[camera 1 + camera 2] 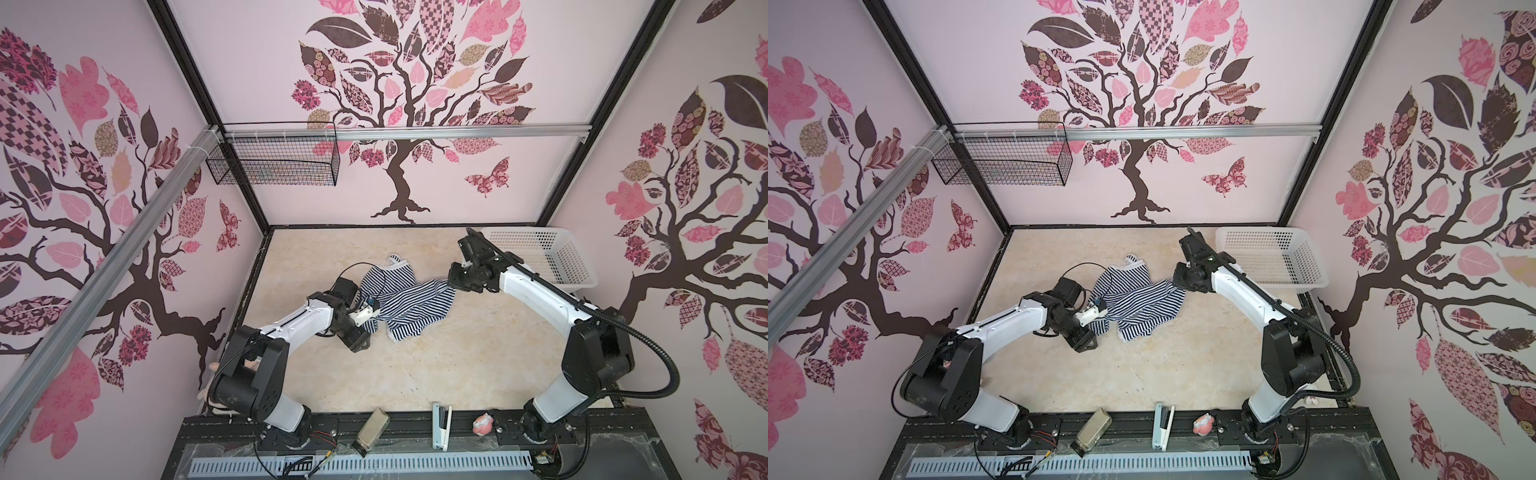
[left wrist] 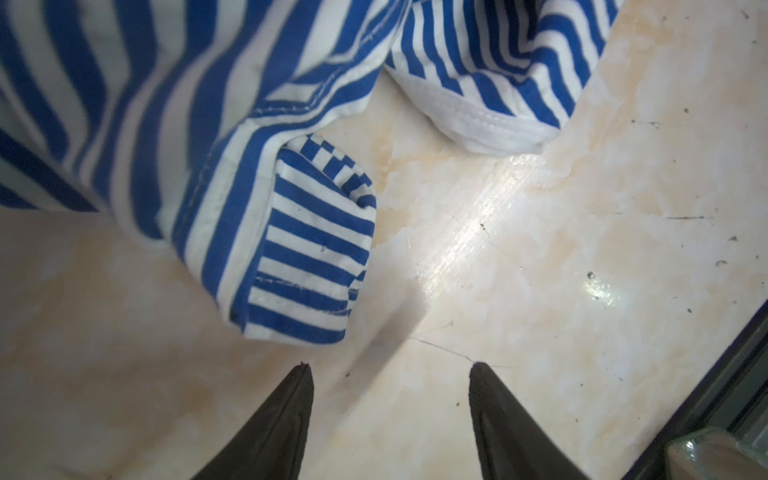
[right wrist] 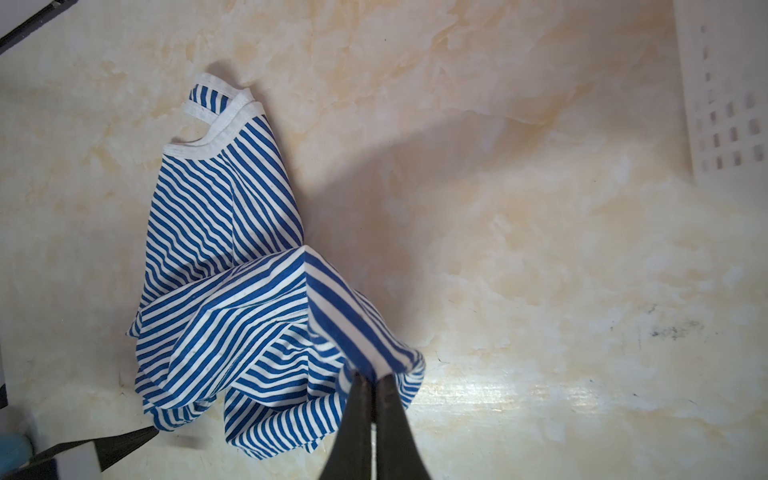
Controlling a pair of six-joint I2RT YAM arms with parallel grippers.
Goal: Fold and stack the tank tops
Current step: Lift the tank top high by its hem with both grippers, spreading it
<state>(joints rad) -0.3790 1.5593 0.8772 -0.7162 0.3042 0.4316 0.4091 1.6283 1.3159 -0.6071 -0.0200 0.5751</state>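
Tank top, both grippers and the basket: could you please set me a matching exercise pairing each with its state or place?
1 tank top
2 left gripper
3 right gripper
4 white basket

a open, holding nothing
b at the far right corner of the table
c crumpled, not folded
d shut on striped fabric

Pairs: 1-c, 2-a, 3-d, 4-b

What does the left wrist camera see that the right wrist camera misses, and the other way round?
Only the left wrist view: the left gripper, open with nothing between its fingers, short of a folded hem corner. Only the right wrist view: the right gripper shut on a pinch of the cloth, plus a white perforated basket. Both: the crumpled blue-and-white striped tank top on the marbled table.
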